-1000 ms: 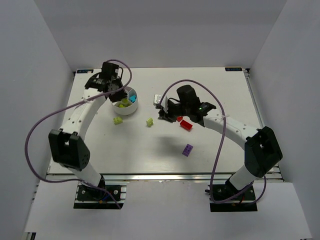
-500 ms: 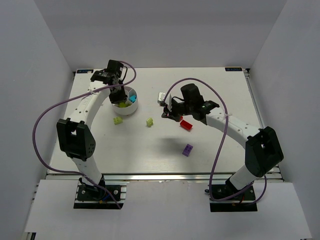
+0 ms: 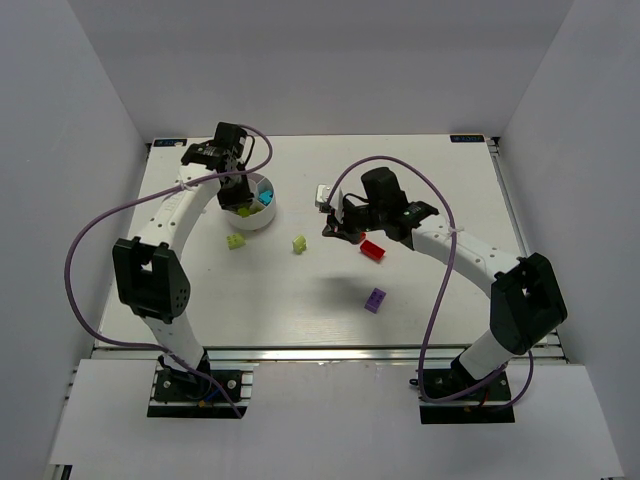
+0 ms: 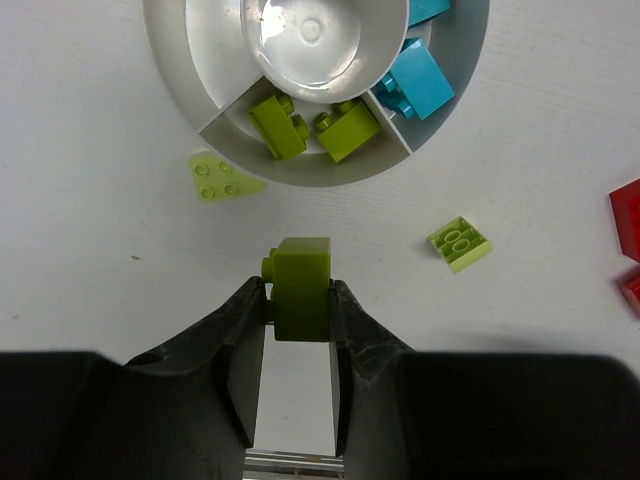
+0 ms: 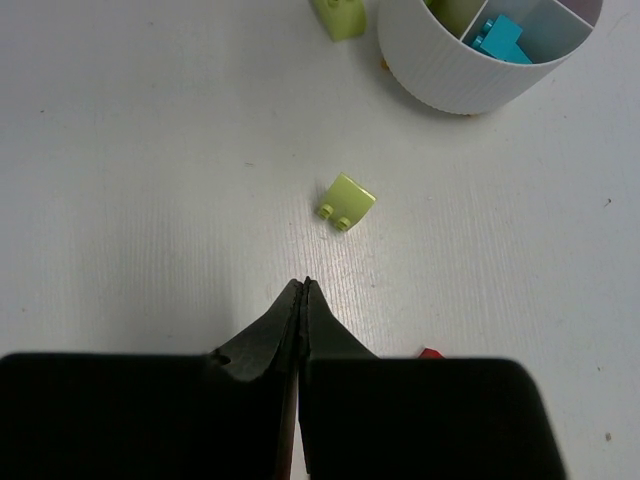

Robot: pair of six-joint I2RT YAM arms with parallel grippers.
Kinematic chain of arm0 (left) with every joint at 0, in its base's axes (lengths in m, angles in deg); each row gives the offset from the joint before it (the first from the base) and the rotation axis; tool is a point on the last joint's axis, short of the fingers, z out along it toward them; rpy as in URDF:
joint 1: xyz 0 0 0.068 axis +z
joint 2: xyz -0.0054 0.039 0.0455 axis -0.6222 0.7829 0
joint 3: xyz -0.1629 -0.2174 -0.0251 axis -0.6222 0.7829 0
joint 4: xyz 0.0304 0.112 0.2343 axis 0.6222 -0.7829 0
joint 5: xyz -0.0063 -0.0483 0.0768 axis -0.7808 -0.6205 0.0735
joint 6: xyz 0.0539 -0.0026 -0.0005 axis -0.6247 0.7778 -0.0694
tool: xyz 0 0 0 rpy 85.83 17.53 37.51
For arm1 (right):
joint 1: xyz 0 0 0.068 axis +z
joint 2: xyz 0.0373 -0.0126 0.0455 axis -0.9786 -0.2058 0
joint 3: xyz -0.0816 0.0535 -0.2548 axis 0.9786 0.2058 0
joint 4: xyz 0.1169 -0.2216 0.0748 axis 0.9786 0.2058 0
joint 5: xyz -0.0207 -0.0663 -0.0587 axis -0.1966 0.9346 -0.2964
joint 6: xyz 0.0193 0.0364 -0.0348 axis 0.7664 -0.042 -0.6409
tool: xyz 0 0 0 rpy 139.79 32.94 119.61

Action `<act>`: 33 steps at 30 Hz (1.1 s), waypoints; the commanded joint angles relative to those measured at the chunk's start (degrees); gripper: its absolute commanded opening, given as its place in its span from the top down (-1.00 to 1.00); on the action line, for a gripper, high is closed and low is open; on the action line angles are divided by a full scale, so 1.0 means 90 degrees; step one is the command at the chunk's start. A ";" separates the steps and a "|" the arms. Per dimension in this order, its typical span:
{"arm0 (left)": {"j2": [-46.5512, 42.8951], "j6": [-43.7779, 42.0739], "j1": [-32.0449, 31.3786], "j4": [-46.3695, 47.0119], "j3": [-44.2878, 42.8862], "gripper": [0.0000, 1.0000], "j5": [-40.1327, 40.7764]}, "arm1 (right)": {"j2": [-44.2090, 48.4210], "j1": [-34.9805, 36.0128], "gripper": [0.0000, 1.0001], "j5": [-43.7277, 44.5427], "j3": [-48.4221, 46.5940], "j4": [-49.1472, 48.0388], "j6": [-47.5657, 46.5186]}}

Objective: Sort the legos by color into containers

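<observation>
Though illegible, perhaps blue labels (image 3: 166,142) beyond the dish (image 3: 256,223)

The left wrist view's top edge cut off the far half of the dish (image 4: 300,177) and most of a cyan brick (image 4: 430,10); its right edge clipped two red bricks (image 4: 628,215). In the right wrist view the right gripper (image 5: 303,290) hid all but a corner of a red brick (image 5: 431,353), and a lime brick (image 5: 338,18) ran off the top.

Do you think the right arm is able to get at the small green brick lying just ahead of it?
Probably yes: the green brick lies on bare table just ahead of the right fingers, with nothing between them. The fingers are shut, so they must open first.
</observation>
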 commanded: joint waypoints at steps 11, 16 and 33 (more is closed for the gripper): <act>-0.0517 -0.0111 0.0102 0.0100 0.0115 1.00 0.0136 | 0.0112 -0.0033 1.00 -0.0128 -0.0176 0.0176 0.0007; -0.0595 -0.0121 0.0151 0.0129 0.0144 1.00 0.0155 | 0.0141 -0.0043 0.98 -0.0225 -0.0156 0.0332 -0.0149; -0.0800 -0.0072 0.0171 0.0548 0.0319 1.00 0.0116 | 0.0122 -0.0111 0.84 -0.0558 -0.0244 0.0606 -0.0667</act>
